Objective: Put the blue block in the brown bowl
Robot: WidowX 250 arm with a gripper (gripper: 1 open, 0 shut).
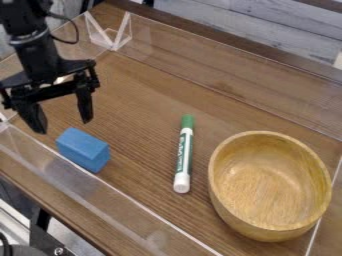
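Pincer (60, 112) wide open, holding nothing, with the blue block (83, 150) just beside and below it.

open pincer (64, 118) beside blue block (83, 150)

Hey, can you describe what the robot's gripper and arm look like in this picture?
The gripper is black, with two blocky, dark fingers below an angular body. The visible arm above it is dark too, with some lighter grey patches. No readable marking shows, and finer details are blurred.
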